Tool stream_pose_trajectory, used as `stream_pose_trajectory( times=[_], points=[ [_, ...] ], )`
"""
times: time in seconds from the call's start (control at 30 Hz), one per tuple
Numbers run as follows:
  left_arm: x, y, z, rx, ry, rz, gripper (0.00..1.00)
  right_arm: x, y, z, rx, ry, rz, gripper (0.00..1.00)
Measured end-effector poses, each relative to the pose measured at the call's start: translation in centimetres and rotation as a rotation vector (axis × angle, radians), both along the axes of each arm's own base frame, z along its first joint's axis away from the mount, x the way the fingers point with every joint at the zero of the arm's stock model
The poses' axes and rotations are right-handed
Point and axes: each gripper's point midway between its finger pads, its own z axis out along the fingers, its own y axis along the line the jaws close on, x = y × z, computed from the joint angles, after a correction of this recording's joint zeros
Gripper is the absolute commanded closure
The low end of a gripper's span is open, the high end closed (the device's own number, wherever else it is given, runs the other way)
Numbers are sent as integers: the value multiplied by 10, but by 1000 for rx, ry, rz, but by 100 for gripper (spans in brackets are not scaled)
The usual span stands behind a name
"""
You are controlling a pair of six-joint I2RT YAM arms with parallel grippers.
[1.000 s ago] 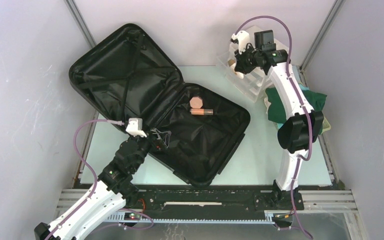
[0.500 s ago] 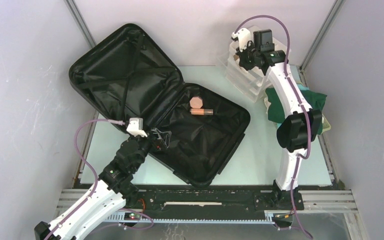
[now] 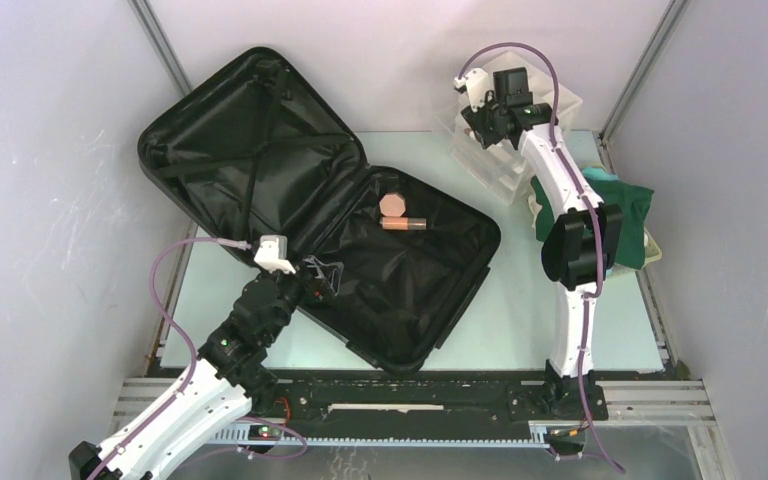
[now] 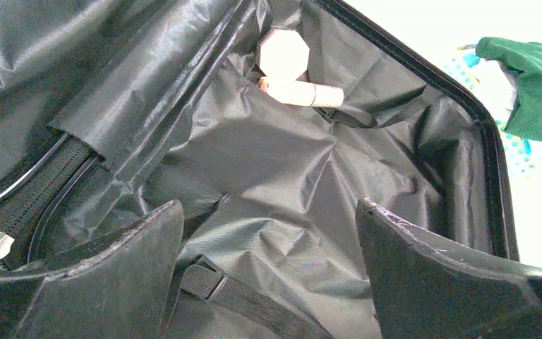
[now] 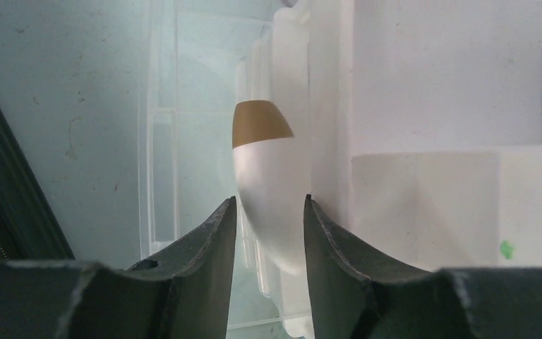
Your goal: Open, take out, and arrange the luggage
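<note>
The black luggage [image 3: 410, 290] lies open on the table, its lid [image 3: 250, 140] leaning back at the far left. On its black lining [image 4: 282, 169] lie a pink octagonal jar [image 3: 393, 203] [image 4: 284, 54] and a pink tube [image 3: 403, 224] [image 4: 302, 92]. My left gripper [image 3: 322, 275] [image 4: 268, 212] is open and empty over the near left of the luggage base, above a strap [image 4: 233, 293]. My right gripper [image 3: 475, 110] [image 5: 268, 201] is opening around a white bottle with a gold cap [image 5: 268, 162], right at the white drawer organizer [image 3: 495, 165] [image 5: 430, 106].
A green cloth [image 3: 560, 215] [image 4: 533, 85] lies on a pale yellow perforated basket [image 3: 652, 252] at the right, beside the organizer. A clear drawer [image 5: 183, 141] stands open under the bottle. Grey walls close in on the left, back and right.
My right gripper has moved farther back and down along the organizer with the bottle. The left arm and the luggage have not moved.
</note>
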Motion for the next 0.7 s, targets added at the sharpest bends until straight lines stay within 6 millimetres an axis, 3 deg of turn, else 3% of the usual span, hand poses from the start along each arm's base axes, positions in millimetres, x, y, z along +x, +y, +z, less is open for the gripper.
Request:
stream_pose_trajectory(
  times=[0.33,0.5,0.7],
  points=[
    [0,0,1,-2,-2,0,4,-10,23,16,124,15,93,55],
    [0,0,1,-3,-2,-1,4,-39,43,34,221,63,233,58],
    [0,-1,1,-6,-1,-1,5,-79,68,70,338,77,414,62]
  ],
)
